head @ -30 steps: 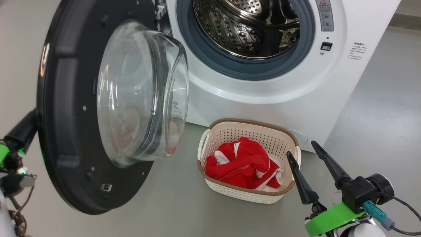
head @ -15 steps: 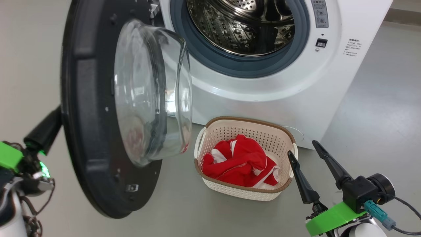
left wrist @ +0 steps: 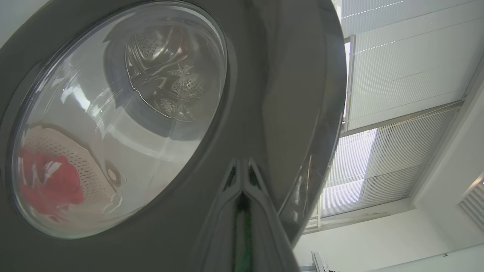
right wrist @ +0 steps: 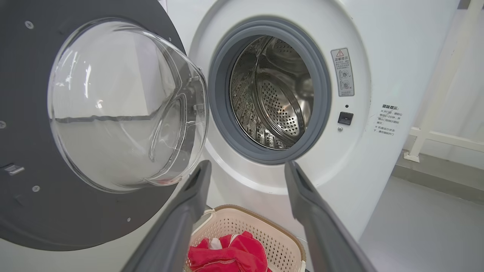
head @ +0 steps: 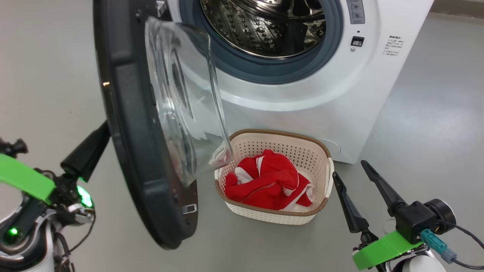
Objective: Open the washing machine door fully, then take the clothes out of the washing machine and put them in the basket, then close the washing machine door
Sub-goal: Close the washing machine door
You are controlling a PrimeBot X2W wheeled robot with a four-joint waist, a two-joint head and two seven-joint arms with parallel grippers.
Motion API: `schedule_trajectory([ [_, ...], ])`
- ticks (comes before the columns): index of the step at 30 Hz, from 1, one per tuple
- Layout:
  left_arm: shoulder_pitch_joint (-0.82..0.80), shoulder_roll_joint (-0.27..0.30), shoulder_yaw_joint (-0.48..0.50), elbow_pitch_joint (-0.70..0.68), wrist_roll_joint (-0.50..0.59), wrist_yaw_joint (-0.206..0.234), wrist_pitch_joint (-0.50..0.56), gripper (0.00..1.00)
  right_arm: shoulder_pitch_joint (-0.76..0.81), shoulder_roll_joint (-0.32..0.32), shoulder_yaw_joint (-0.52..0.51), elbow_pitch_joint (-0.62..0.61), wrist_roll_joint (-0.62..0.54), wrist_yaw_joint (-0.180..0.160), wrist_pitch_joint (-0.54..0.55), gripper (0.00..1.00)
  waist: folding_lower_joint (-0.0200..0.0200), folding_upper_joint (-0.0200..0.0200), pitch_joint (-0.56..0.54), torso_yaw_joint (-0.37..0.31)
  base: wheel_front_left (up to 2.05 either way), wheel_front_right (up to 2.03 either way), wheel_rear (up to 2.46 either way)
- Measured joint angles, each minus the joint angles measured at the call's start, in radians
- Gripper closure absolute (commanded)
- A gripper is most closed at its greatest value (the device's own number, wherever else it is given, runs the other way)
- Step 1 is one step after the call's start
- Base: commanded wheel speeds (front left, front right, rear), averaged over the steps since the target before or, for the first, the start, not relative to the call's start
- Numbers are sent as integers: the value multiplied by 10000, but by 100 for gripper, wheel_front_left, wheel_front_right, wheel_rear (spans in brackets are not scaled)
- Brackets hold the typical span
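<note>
Grey smooth floor [head: 435, 113] is seen in the head view, and the big white front-loading washing machine [head: 321, 102] is placed on it, its perforated steel drum [head: 261, 26] looking empty. The large round door with the glossy black rim and bulging clear glass window [head: 128, 124] is stood about half open, nearly edge-on to the camera, hinged at the left of the opening. The bright red clothes with white stripes [head: 264, 181] are laid in the small cream-white perforated basket with the brown rim [head: 281, 133], which is set on the floor just before the machine, below the opening. The left gripper [head: 89, 151] is found behind the door, on its outer side; the right gripper [head: 348, 168] is held spread and empty, right of the basket and well apart from the door. In the left wrist view, the left gripper [left wrist: 242, 166] is shown with fingers pressed together, their tips laid against the door's black outer rim [left wrist: 295, 94] beside the window. In the right wrist view, the door's inner side [right wrist: 22, 113] is seen left of the spread fingers [right wrist: 181, 219]. It is judged that only the closing remains: the door lies directly ahead of the left fingertips, so the push is best given by the left arm, toward the machine.
</note>
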Motion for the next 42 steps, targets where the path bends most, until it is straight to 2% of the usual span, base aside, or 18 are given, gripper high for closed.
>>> schedule_trajectory([
  [7,212,-8,-617,-153,-290,15,-318,100,-6,-2,-13,12,2,0,0,0,0,0,-1,-148,0,0,0],
  [18,461,-19,-702,-176,-410,15,-872,100,-8,2,-38,35,2,0,0,0,0,0,-120,-115,0,0,0],
  [20,591,6,-702,-215,-270,-182,-1009,84,-6,4,-38,46,2,0,0,0,0,0,-157,-85,0,0,0],
  [21,658,38,-696,-209,-90,-332,-1116,36,-5,4,-38,50,2,0,0,0,0,0,-179,-69,0,0,0],
  [22,739,75,-685,-203,27,-454,-1206,0,-4,12,-36,52,2,0,0,0,0,0,-205,-54,0,0,0],
  [26,1065,276,-600,-75,825,-980,-1941,0,2,54,-13,56,2,0,0,0,0,0,-303,3,0,0,0],
  [27,1065,276,-600,-75,825,-980,-1941,0,2,54,-13,56,2,0,0,0,0,0,-303,3,0,0,0],
  [31,1268,523,-598,2,1962,-1868,-2964,0,4,71,-13,58,2,0,0,0,0,0,-353,60,0,0,0],
  [33,1302,616,-721,-31,2583,-2163,-3467,0,4,71,-13,58,2,0,0,0,0,0,-363,81,0,0,0],
  [37,1668,1020,-1179,-194,4123,-2499,-4713,0,6,73,-12,52,4,0,0,0,0,0,-360,91,0,0,0],
  [42,2141,1783,-2044,-408,6284,-2585,-6529,0,9,77,10,50,159,0,0,0,0,0,-364,56,0,0,0],
])
